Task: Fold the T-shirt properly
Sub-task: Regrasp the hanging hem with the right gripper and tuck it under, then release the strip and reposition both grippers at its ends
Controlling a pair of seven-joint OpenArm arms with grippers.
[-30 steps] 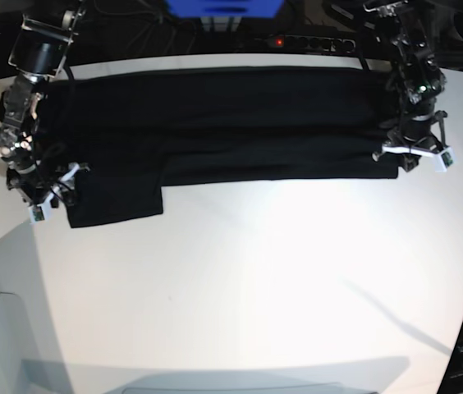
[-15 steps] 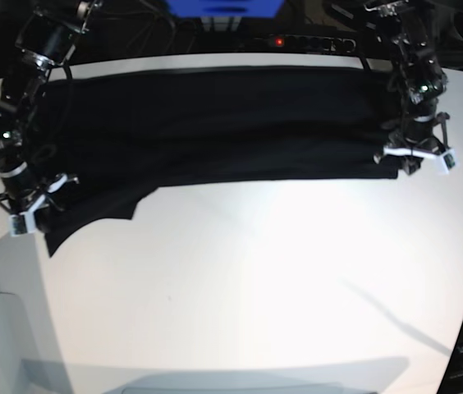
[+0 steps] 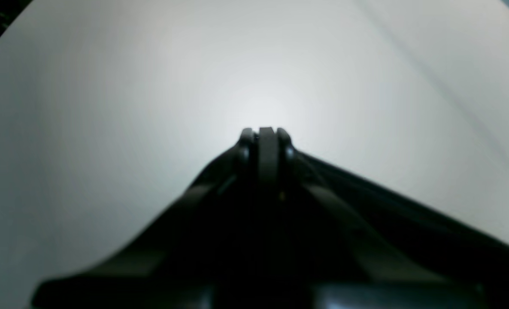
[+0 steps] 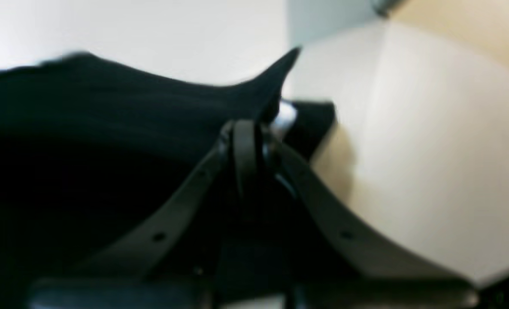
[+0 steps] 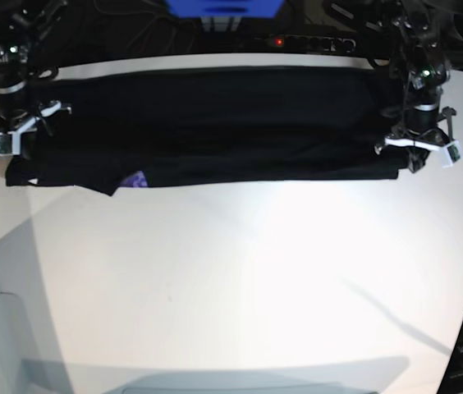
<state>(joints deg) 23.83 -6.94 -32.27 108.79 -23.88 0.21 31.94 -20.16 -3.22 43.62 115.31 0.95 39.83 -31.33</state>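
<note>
- Where the white table (image 5: 240,287) lies bare at the near side, the T-shirt (image 5: 215,123) is stretched as a long black band across its far part.
- A purple patch (image 5: 135,179) is exposed at the shirt's near edge.
- The right gripper (image 5: 11,135) is clamped on the shirt's end, as is the left gripper (image 5: 416,148) on the opposite end.

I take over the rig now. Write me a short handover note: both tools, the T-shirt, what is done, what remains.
Left tool: shut on the T-shirt at its near corner on that side.
Right tool: shut on the T-shirt's other end, cloth lifted over it in the wrist view.
T-shirt: a long black band across the far part of the table; a bit of purple print shows at the near edge.
Under way: lengthwise fold. Left: lay the held edge down and release, then fold the ends inward.
</note>
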